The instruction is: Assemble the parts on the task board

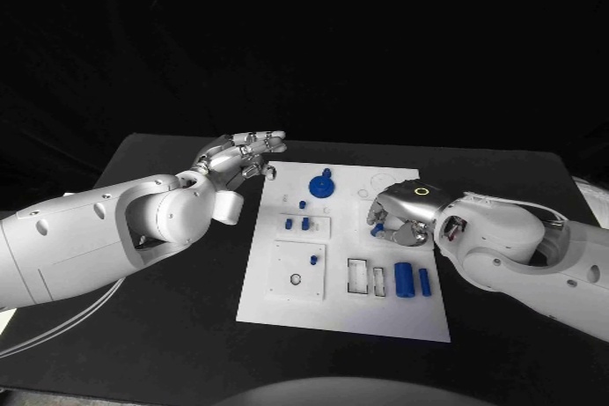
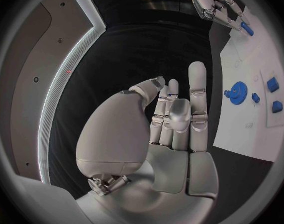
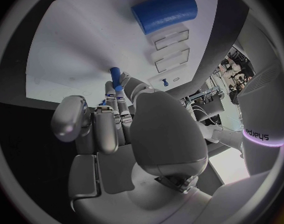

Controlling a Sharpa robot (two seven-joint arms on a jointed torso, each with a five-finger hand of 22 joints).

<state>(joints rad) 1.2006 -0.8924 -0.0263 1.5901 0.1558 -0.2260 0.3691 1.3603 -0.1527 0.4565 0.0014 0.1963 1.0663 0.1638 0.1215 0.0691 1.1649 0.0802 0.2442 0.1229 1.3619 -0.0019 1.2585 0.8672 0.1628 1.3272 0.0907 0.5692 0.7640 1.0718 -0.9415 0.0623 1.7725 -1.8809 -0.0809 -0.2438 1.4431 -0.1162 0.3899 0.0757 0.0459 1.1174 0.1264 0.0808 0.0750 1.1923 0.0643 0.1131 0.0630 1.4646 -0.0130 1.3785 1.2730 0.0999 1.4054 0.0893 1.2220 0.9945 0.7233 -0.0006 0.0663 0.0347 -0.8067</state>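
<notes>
The right hand is hovering over the right side of the task board, its fingers curling inward and pinching a small blue peg at their tips; in the right wrist view the peg is sticking out just past the fingertips, pointing toward the white surface, though whether it is touching the board cannot be told. Beyond those fingertips a large blue cylinder is lying on the board, with two rectangular slots sitting between it and the fingers. In the head view that cylinder is resting beside a thinner blue bar, both close under the right hand's wrist side. The left hand is hanging in the air just off the board's far left corner, holding nothing, all but one of its fingers stretching nearly straight and lying loosely side by side, with the thumb bending across in front of them. Off to the side of these fingers a blue gear is standing on the board, and a few small blue pieces are sitting on a raised square plate between the two hands. Another square plate with a round hole is lying nearer the robot.
</notes>
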